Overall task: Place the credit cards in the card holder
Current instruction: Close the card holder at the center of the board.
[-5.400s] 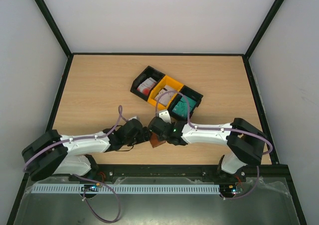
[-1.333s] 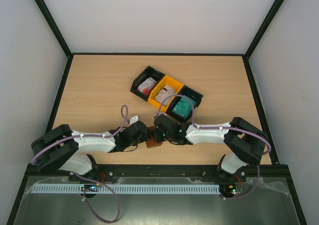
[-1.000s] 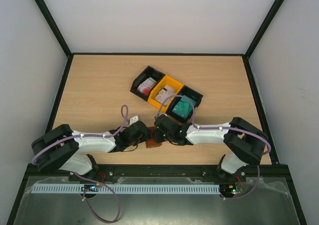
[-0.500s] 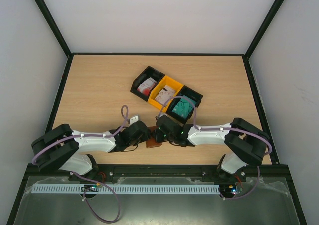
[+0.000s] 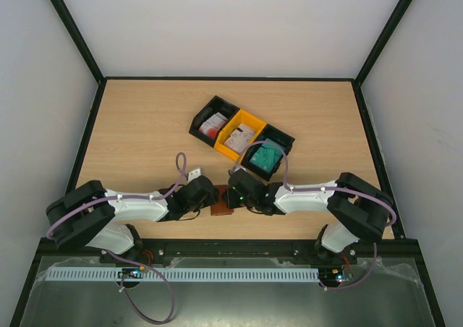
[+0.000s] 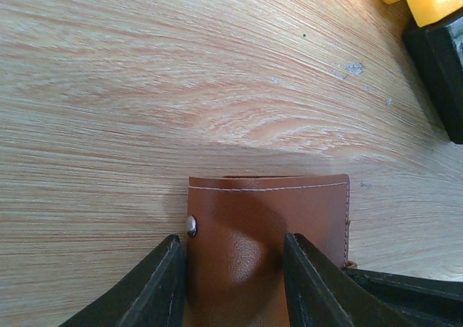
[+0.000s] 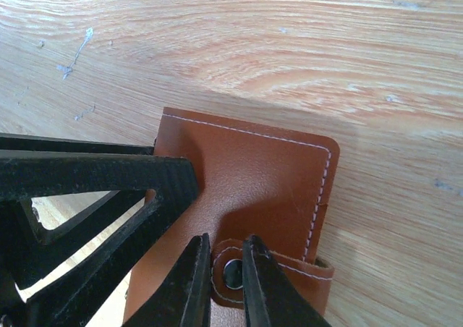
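The left fingers (image 6: 163,283) stand partly open astride the closed brown card holder (image 6: 268,218). One lies along the edge with the metal stud and the other rests on the leather. Whether they squeeze it or only press it down, I cannot tell. The right fingers (image 7: 189,283) are nearly closed and pinch the snap tab (image 7: 278,278) on both sides of its stud. The card holder lies flat on the pale wooden bench (image 5: 145,124) near its front edge. The credit cards (image 5: 265,155) sit apart in a row of bins (image 5: 242,117) at mid-bench. White walls (image 5: 239,23) with black framing surround the bench.
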